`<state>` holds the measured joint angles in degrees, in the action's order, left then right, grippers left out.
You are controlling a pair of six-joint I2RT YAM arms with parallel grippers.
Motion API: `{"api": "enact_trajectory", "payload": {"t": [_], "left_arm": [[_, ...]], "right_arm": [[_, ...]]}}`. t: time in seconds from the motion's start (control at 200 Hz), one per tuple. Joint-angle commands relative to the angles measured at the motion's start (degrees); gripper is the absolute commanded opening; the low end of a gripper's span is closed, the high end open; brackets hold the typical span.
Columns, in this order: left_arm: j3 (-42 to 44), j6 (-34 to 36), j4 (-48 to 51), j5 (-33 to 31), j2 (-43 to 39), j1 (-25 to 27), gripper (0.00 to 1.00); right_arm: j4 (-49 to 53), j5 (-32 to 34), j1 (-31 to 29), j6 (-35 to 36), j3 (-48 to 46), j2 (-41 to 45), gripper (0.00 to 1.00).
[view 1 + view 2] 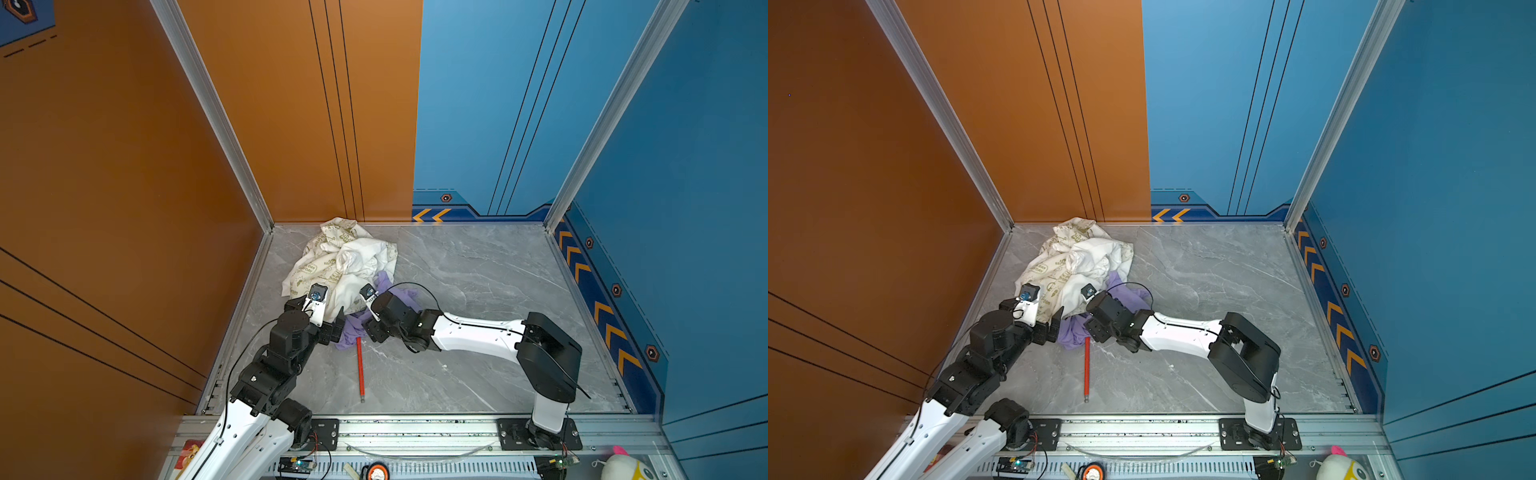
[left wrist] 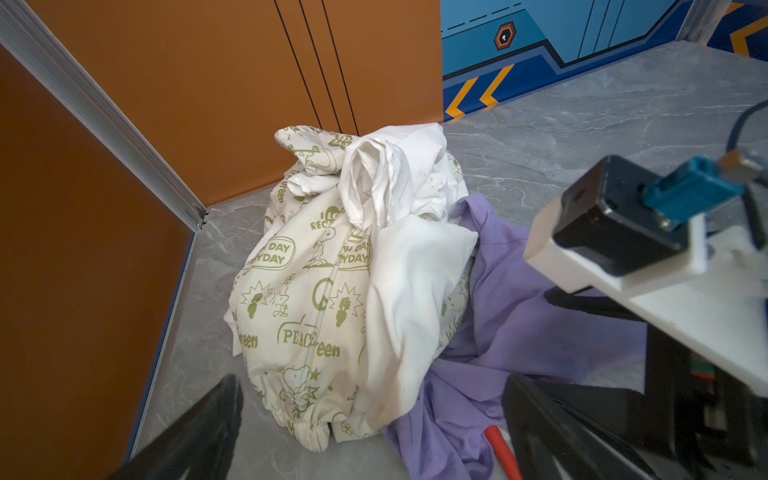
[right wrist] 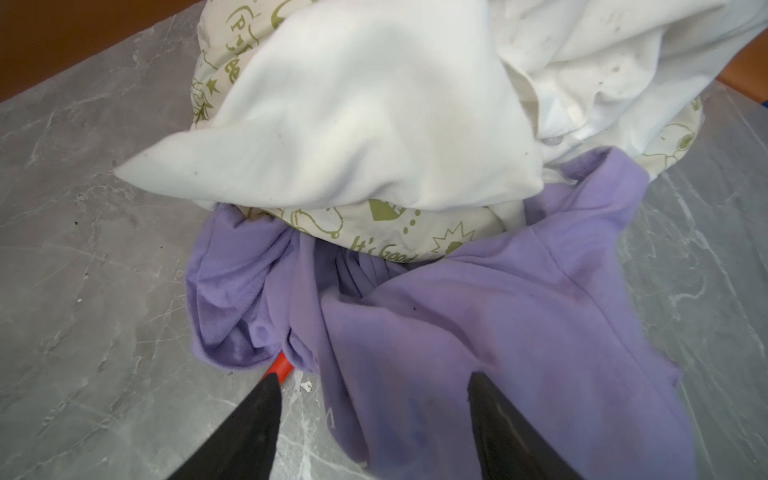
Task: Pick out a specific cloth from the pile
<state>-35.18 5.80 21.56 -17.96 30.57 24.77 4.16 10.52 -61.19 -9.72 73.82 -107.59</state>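
One red stick (image 1: 360,365) is lying nearest on the desk (image 1: 478,291), its far end slipping just under the lavender cloth (image 3: 498,311). Beyond it, the right claw (image 3: 374,378) is hovering low over that cloth, its fingers standing partly apart with a purple fold between them and nothing pinched yet. The left claw (image 2: 372,380) is waiting alongside, spread wide and holding nothing. The cloth is lying at the near edge of the pile (image 1: 345,257), its far part trapped beneath the white cloth (image 3: 353,104) and the printed cream cloth (image 2: 299,299).

To do this step well, I judge the right claw should be biting deep into a thick purple fold (clear of the stick and the cream hem). It should then be drawing low and slow towards open desk, so the heap is not dragging along.

Counting: two claws, one lavender cloth, one white, one printed, one stick.
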Motion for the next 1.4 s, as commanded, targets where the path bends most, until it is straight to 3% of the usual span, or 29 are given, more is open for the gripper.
{"api": "enact_trajectory", "payload": {"t": [0.0, 0.09, 0.24, 0.475, 0.556, 0.911, 1.396], "left_arm": [[0.74, 0.75, -2.17, -4.95, -1.2, -0.74, 0.98], [1.21, 0.76, -2.18, -5.25, -1.82, -0.87, 0.98], [1.25, -0.08, -1.92, -5.28, -2.24, -0.96, 0.98], [0.75, -2.87, -0.98, -6.15, -3.23, -1.12, 0.98], [0.77, -4.31, -0.23, -7.36, -3.48, -1.07, 0.98], [2.24, -3.23, -0.12, -6.98, -6.28, -1.42, 0.98], [2.48, -2.95, 0.19, -6.04, -8.37, -1.4, 0.98]], "right_arm": [[4.11, 0.92, -0.17, 0.84, 3.01, -3.08, 0.68], [5.23, 0.88, -0.55, 0.54, 4.75, -5.17, 0.66], [7.01, 1.75, -0.86, -0.43, 7.2, -8.1, 0.5], [5.61, 0.78, -0.95, -1.23, 7.39, -7.19, 0.07], [4.62, 1.19, -0.9, -1.29, 7.23, -5.66, 0.0], [-6.3, 0.26, 0.39, -1.92, 3.85, 4.64, 0.0], [-20.81, -10.61, 4.84, -8.72, 7.38, 10.03, 0.0]]}}
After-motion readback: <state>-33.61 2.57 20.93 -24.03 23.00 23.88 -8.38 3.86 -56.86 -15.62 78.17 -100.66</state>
